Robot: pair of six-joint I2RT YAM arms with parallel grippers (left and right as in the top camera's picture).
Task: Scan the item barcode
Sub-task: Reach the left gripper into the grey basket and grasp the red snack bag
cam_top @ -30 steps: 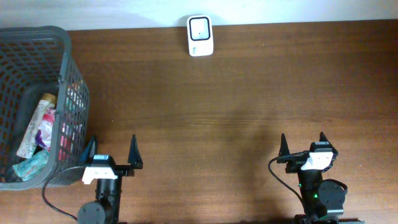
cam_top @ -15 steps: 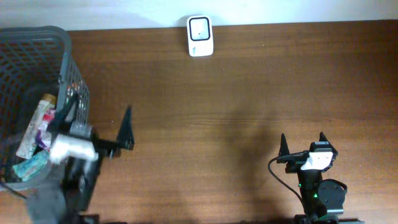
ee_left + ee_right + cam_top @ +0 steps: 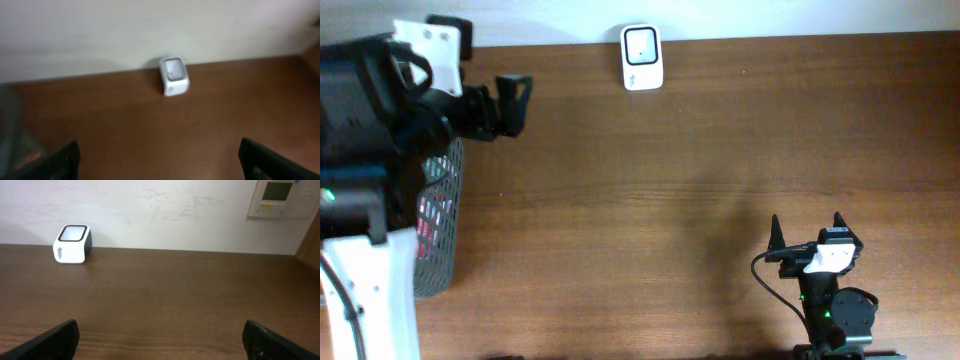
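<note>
The white barcode scanner [image 3: 641,57] stands at the table's far edge against the wall, also in the left wrist view [image 3: 174,76] and the right wrist view [image 3: 72,244]. My left gripper [image 3: 482,62] is raised high over the far left, open, nothing between its fingers [image 3: 160,161]. Its arm covers most of the grey mesh basket [image 3: 442,235], so the items inside are mostly hidden. Only a blurred corner of the basket [image 3: 12,142] shows in the left wrist view. My right gripper [image 3: 807,228] rests open and empty at the near right [image 3: 162,340].
Bare brown wood lies between the scanner and both grippers. A pale wall runs along the back edge, with a control panel [image 3: 280,197] mounted at the right. Coloured packaging shows faintly through the basket's mesh wall [image 3: 428,208].
The left arm has risen from the near edge and swung up over the basket toward the far left, staying open. The right arm has not moved.
</note>
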